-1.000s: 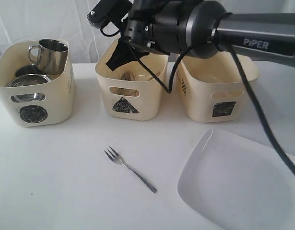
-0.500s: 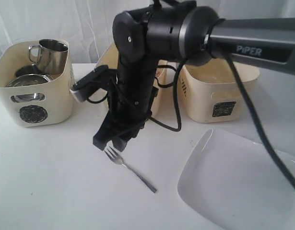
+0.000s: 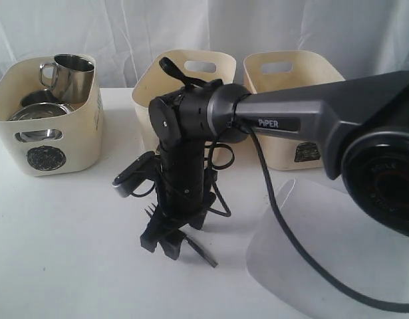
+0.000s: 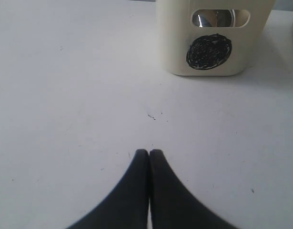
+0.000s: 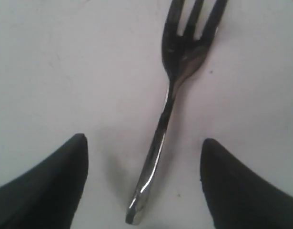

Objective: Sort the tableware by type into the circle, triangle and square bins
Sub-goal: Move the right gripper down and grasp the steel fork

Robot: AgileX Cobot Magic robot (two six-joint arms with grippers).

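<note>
Jaws of the right gripper point(image 5: 144, 145) are spread on both sides of the slim steel fork point(image 5: 171, 100), lying flat on the white table point(image 5: 55, 71); those of the left gripper point(image 4: 149, 152) are pressed together. The fork should be centred before pinching.

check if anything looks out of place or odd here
Nothing spilled or damaged. Only the fork and the white plate lie unsorted on the table, the open right hand straddling the fork's handle.
</note>
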